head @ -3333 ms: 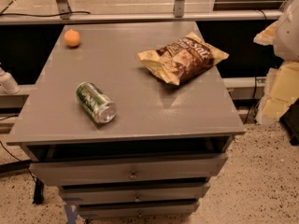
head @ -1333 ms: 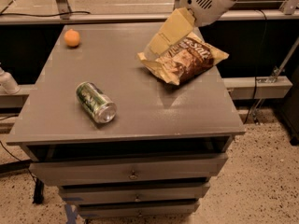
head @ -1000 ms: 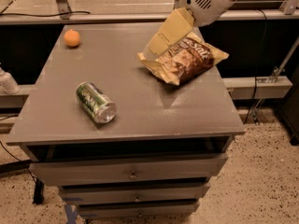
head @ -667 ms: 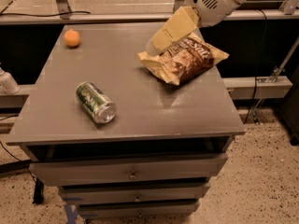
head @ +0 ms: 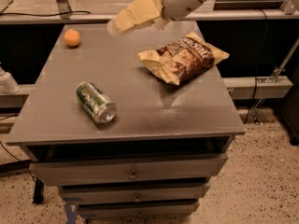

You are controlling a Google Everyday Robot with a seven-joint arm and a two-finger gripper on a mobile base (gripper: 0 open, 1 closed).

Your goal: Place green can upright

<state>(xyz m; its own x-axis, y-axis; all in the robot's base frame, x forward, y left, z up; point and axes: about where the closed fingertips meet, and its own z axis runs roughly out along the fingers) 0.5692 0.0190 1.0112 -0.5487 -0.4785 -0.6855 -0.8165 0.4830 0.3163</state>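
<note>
The green can (head: 95,102) lies on its side on the grey cabinet top (head: 140,115), left of the middle, with its silver end facing the front right. My gripper (head: 117,26) hangs in the air above the back of the cabinet top, at the end of a white arm reaching in from the upper right. It is well above and behind the can and holds nothing that I can see.
A brown snack bag (head: 182,57) lies at the back right of the top. A small orange fruit (head: 72,37) sits at the back left corner. Drawers (head: 131,174) stack below the top. Speckled floor surrounds the cabinet.
The arm came in from the right edge of the view and has swung leftward over the back of the cabinet. The can, bag and fruit have not moved.
</note>
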